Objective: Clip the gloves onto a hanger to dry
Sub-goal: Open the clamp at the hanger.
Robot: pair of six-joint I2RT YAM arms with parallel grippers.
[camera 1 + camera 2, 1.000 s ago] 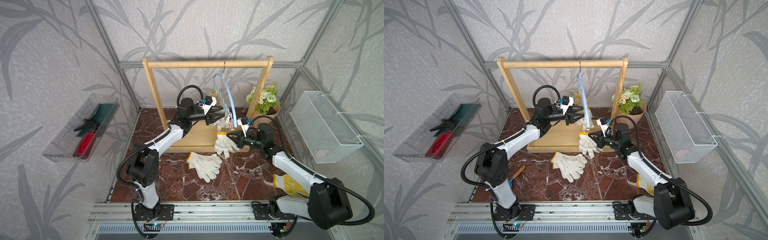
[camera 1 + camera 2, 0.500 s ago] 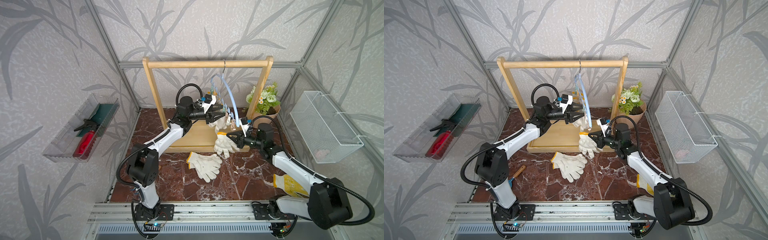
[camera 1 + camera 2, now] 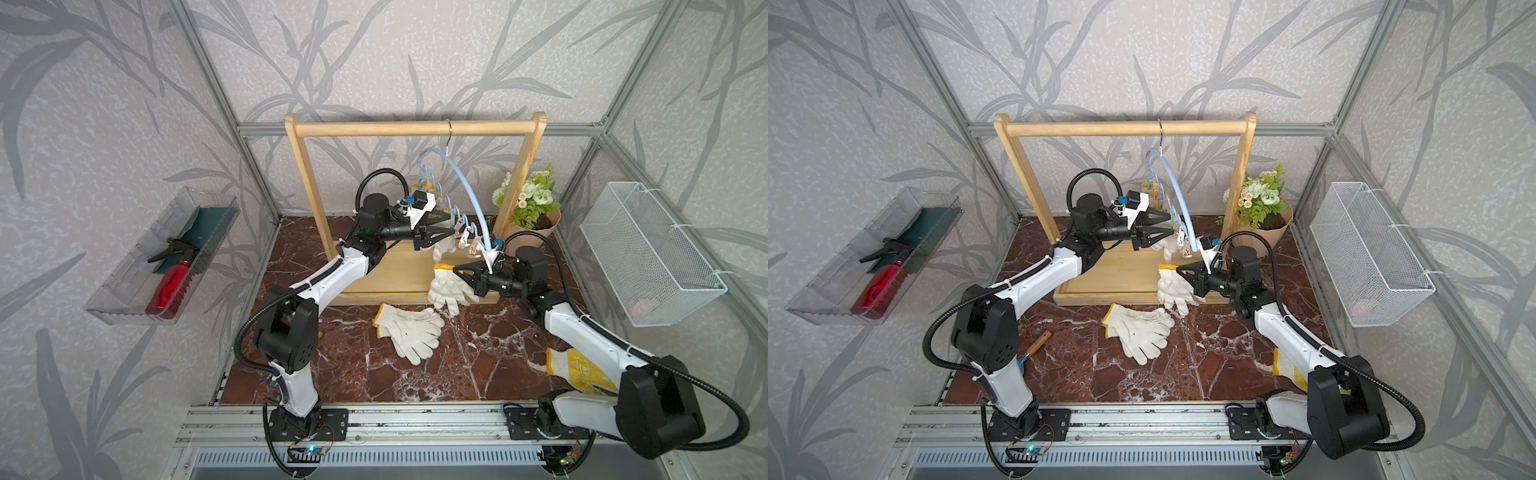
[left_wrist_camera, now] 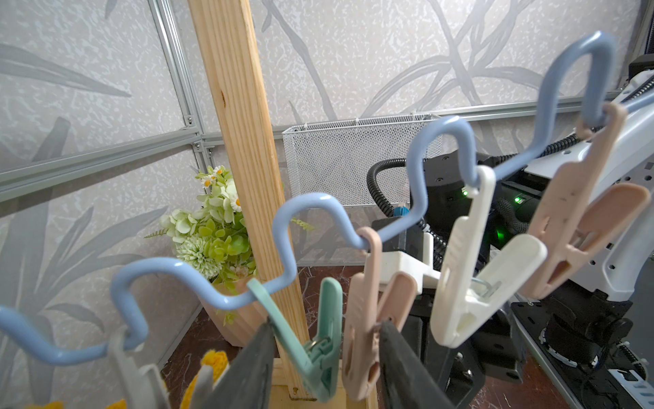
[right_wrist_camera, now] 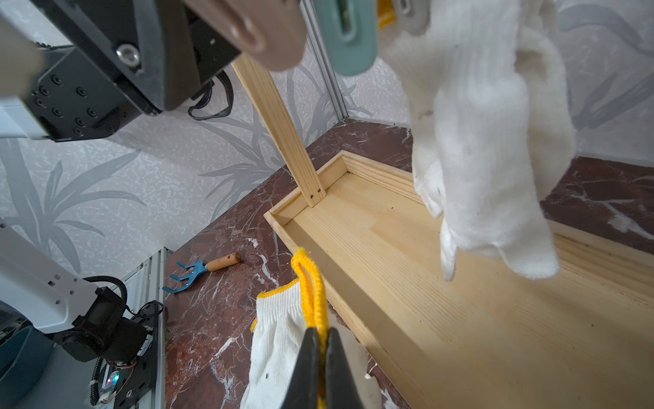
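Your right jaws: clamping tight on yellow cuff of white glove (image 5: 279,340). Your left jaws: standing half open, straddling teal clip (image 4: 331,318), pink clip (image 4: 359,318) on hanger (image 4: 311,202).

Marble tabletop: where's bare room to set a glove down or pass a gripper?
Free: the dark red marble tabletop between the pile of white knitted gloves and the yellow-patterned glove; also the strip from that pile to the front aluminium rail. Crowded: under the blue wavy clip hanger, where the left gripper, the right gripper and a clipped white glove sit close.
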